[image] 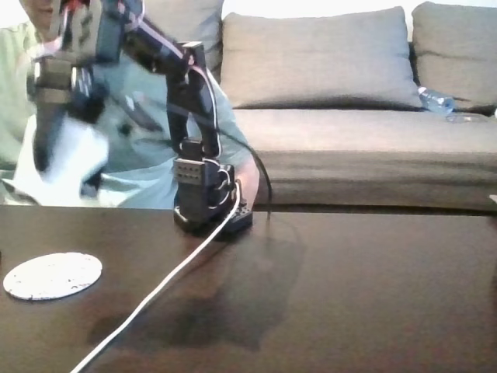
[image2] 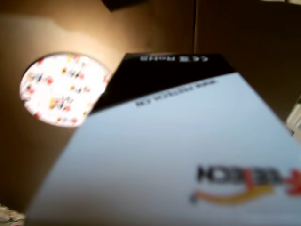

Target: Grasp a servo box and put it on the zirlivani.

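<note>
High above the table's left side in the fixed view, the white servo box point(image: 82, 152) hangs blurred by motion, with my gripper point(image: 68, 168) shut on it. The wrist view has the same box point(image2: 164, 155) close up, with a white face bearing a printed logo and a black side panel with text. The zirlivani point(image: 53, 275) is a flat round white disc with speckles, lying on the dark table point(image: 349, 295) at the left, below the held box. It also appears in the wrist view as the zirlivani point(image2: 61, 89), left of the box's black panel and partly covered by it.
The arm's base point(image: 210, 203) stands at the table's back edge, and a white cable point(image: 155, 291) runs from it toward the front. A person point(image: 15, 85) in a light shirt sits behind the arm on a grey sofa point(image: 349, 116), where a bottle point(image: 435, 99) lies.
</note>
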Available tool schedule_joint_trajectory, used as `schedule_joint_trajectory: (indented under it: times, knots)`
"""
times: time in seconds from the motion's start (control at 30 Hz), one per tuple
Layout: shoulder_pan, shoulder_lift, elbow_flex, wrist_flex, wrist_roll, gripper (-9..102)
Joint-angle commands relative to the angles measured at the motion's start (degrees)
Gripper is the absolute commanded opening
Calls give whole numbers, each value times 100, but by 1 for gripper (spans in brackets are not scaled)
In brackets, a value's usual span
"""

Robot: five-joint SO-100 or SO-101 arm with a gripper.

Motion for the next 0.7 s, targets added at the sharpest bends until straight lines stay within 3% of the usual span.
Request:
schedule_joint_trajectory:
  times: [0.0, 0.37, 0.67]
  knots:
    - [387, 729, 686, 220, -211, 14]
    - [1749, 1107, 3243, -1573, -967, 15]
    - [1846, 1099, 4685, -2733, -1107, 14]
